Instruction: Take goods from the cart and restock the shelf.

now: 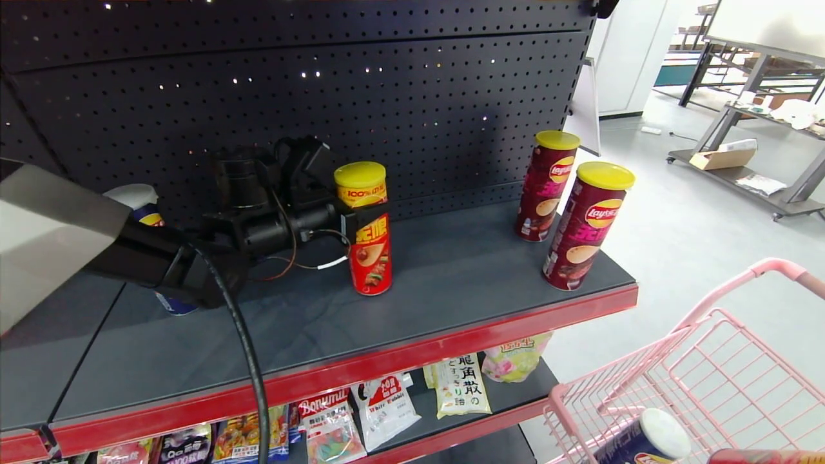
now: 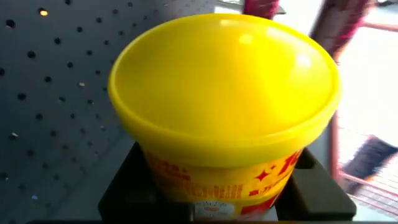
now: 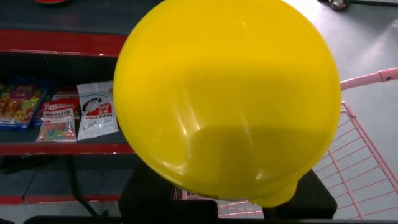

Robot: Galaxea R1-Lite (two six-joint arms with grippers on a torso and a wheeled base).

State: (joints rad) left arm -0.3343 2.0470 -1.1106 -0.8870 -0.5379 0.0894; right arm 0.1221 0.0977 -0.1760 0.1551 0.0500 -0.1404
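The left hand (image 1: 353, 224) (image 2: 217, 196) is closed around the red can (image 1: 370, 258) (image 2: 224, 93), its fingers (image 2: 127, 183) pressed on either side just under the yellow lid. The can stands upright at the middle of the shelf (image 1: 451, 283), close to the shelf's pegboard back. Whether its base touches the board cannot be told.

At the shelf's right end stand two maroon cans (image 1: 546, 187) (image 1: 585, 225), close together, one nearer the shelf's front edge. A blue can (image 1: 147, 207) stands toward the shelf's left end, partly hidden by the arm.

The right hand (image 3: 224, 202) is closed on another can (image 3: 230, 93), seen from above its yellow lid, out in front of the shelf.

A pink cart (image 1: 709, 361) stands off the shelf's right front corner with a dark can (image 1: 644, 441) lying in it. Snack bags (image 1: 387, 409) sit on the tier under the shelf.
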